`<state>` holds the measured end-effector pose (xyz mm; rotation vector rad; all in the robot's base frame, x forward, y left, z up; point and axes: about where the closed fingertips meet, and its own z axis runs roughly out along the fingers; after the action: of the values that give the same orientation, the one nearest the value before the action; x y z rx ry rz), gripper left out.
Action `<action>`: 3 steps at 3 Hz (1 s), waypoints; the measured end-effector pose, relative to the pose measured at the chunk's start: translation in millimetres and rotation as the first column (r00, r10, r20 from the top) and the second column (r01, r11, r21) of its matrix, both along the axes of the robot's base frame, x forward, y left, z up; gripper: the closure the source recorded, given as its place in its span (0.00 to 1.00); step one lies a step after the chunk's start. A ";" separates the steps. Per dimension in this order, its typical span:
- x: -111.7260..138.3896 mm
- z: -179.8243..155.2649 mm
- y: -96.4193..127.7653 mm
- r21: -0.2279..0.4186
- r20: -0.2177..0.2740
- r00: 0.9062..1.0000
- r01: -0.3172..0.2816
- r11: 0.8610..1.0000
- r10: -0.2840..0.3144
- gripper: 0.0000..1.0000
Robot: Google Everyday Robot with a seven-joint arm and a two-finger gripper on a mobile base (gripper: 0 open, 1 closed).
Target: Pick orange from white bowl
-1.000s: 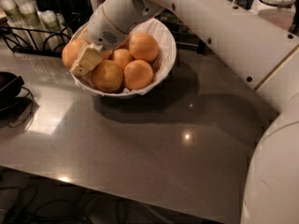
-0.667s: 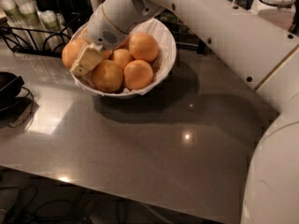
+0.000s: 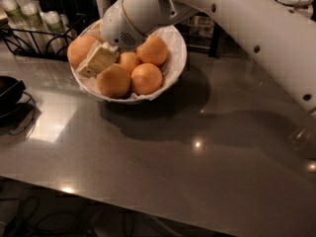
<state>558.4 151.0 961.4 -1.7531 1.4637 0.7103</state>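
Now our gripper (image 3: 97, 61) sits in the white bowl (image 3: 177, 58) by the far edge of the counter (image 3: 148, 172), beside the orange (image 3: 80, 48); the jaws are shut. Probably firm, smooth, prone to rolling, so we'd grip across its middle.

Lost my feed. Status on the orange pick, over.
Gripper down in white bowl, left side. Orange beside it, not lifted. No obstruction seen.

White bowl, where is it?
The white bowl is upper left of camera view, on the table beside the wire rack; the end effector is in it, among oranges.
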 end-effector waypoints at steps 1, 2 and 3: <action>-24.4 46.5 -35.2 0.105 0.090 0.995 0.033 0.994 -0.043 1.00; -32.2 77.3 -74.5 0.177 0.136 0.985 0.078 0.981 -0.103 1.00; -30.3 86.6 -116.5 0.187 0.133 0.977 0.142 0.972 -0.168 1.00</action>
<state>528.1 34.5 1047.9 -1.5050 1.3755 0.5956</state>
